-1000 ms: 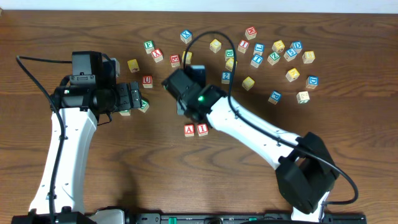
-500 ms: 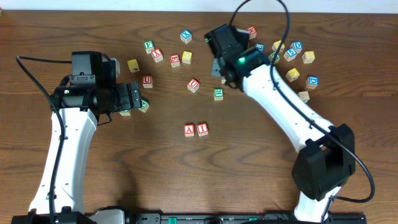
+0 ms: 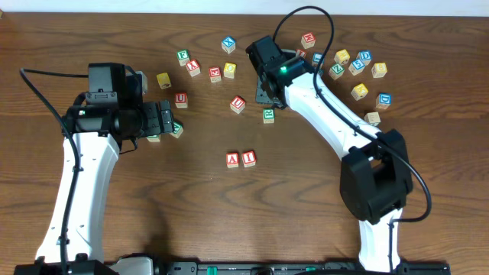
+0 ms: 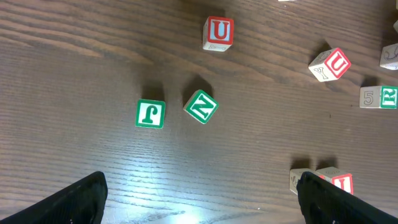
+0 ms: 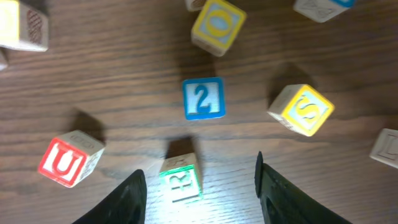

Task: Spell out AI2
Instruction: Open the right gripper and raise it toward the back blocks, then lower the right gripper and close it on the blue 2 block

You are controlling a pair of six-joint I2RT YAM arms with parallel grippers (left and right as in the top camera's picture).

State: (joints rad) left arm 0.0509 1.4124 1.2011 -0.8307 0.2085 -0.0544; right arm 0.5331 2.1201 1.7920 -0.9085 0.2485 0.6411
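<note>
Swinging back from the far cluster within the last second, the right end effector [image 5: 199, 171] had settled over the blue 2 block [image 5: 203, 98]. Its fingers were apart and empty, with the green R block [image 5: 181, 177] showing between them. That put the missing digit just ahead of the open jaws, so I judged the reach for it about to begin (a small shift forward looked needed first, lest the R be caught instead). On the bench [image 3: 168, 218] the A block [image 3: 233, 160] and I block [image 3: 248, 159] sat side by side with a small gap between them, unmoved. The 2 lay well apart from them, hidden under the arm in the overhead view. The left end effector [image 4: 205, 186] had not stirred, fingers wide apart and holding nothing. Counted whole in the right wrist view were five blocks: one blue 2, one green R, one red U block [image 5: 68, 160] and two yellow ones, the yellow O block [image 5: 217, 25] and yellow S block [image 5: 301, 110]. Two of three characters were placed; one remained
</note>
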